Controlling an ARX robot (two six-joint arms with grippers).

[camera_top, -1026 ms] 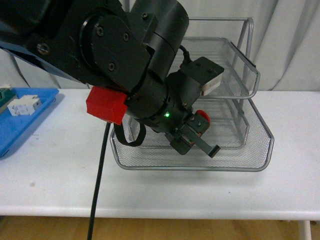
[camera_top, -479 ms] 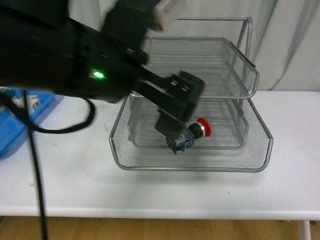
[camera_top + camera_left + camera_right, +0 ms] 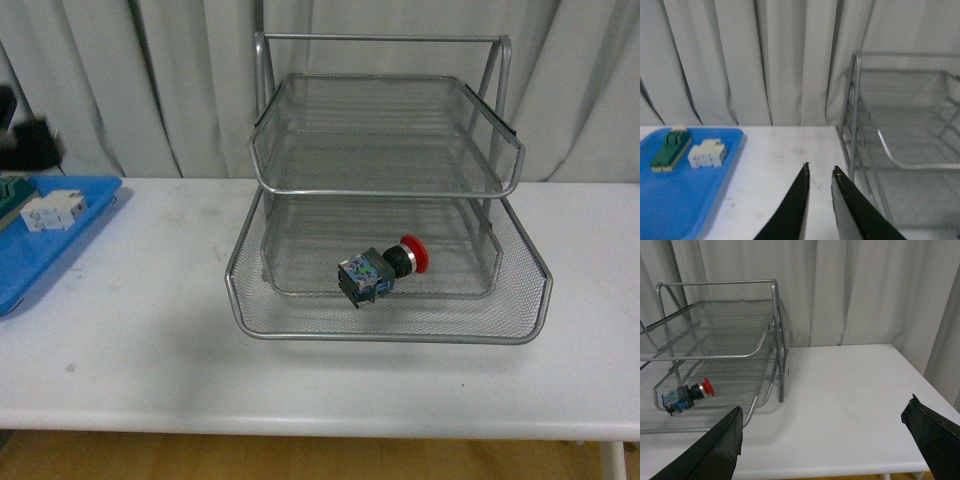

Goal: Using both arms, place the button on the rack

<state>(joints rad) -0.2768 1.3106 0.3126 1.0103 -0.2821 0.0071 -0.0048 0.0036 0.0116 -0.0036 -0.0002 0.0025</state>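
The button point(image 3: 383, 270) lies on its side in the bottom tier of the silver wire rack point(image 3: 540, 290), red cap toward the right, dark body toward the left. No gripper touches it. The right wrist view shows the button point(image 3: 686, 394) in that same tier of the rack point(image 3: 775, 315). My left gripper point(image 3: 820, 172) is shut and empty, its black fingers nearly together over the white table beside the rack point(image 3: 856, 115). My right gripper point(image 3: 825, 407) is open wide over bare table, off to the side of the rack. Part of one black arm appears at the left edge of the front view.
A blue tray point(image 3: 30, 250) at the table's left holds a white terminal block point(image 3: 52, 211) and a green-and-beige block point(image 3: 671, 150). The white table point(image 3: 130, 330) carries the rack and the tray. Grey curtains hang behind. The table's edge and corner run close to the right gripper.
The big black arm that filled the front view and held the button over the bottom tier has let it go and pulled away to the left edge of the view. The button now lies free.
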